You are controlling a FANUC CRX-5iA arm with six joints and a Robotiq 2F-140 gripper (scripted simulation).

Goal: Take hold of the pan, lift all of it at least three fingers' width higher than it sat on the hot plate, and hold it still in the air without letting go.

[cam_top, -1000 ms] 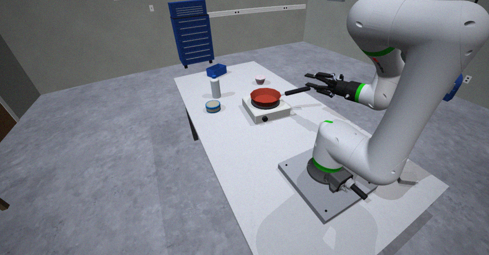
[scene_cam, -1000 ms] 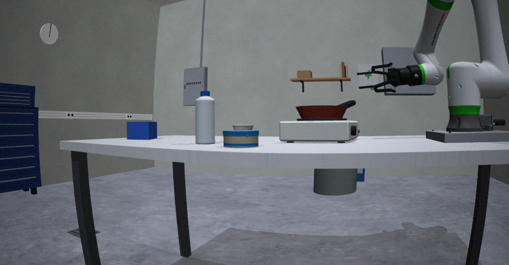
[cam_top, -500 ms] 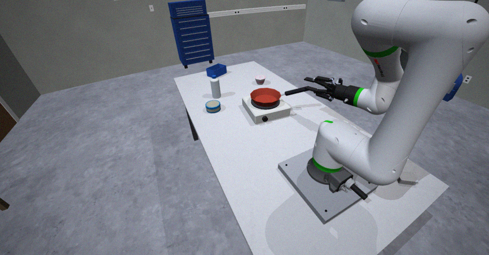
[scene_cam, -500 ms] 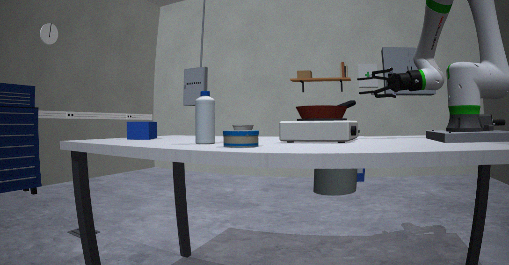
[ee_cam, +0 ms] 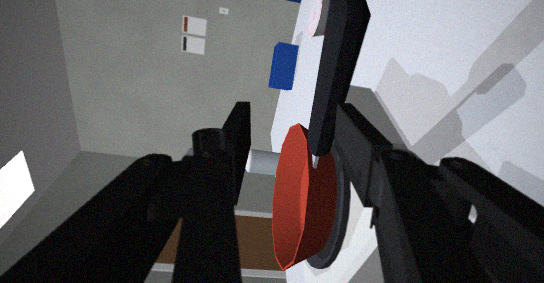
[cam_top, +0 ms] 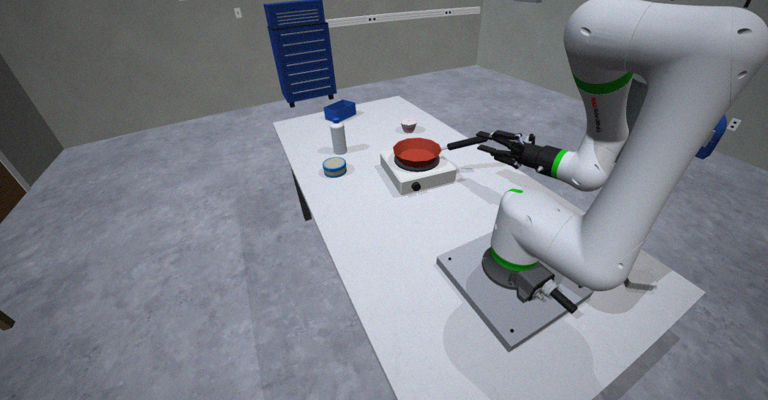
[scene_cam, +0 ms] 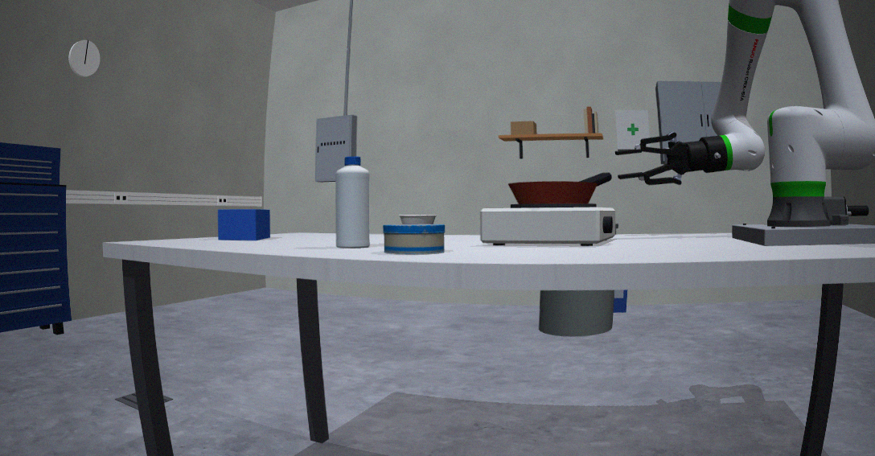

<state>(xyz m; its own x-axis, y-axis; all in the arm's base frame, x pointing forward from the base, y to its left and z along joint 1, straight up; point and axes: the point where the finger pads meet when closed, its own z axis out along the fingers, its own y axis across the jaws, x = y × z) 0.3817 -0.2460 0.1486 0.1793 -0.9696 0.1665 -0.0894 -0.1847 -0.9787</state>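
On the worktop (scene_cam: 256,256), from the left: a blue box (scene_cam: 243,223), a white bottle (scene_cam: 352,203), a blue-banded tin (scene_cam: 413,238) with a small bowl (scene_cam: 417,219) behind it, then the hot plate (scene_cam: 546,225). The red pan (scene_cam: 552,191) sits on the hot plate, its black handle (scene_cam: 595,178) angled up to the right, toward the arm. The claw (scene_cam: 630,163) hangs level just right of the handle's end, partly open and gripping nothing. One finger (scene_cam: 643,144) stands above the handle's height, the other at about its height. From the wrist view the handle (ee_cam: 336,72) runs between the two dark fingers without touching either. At far right the arm's base plate (scene_cam: 749,232) rests on the worktop.
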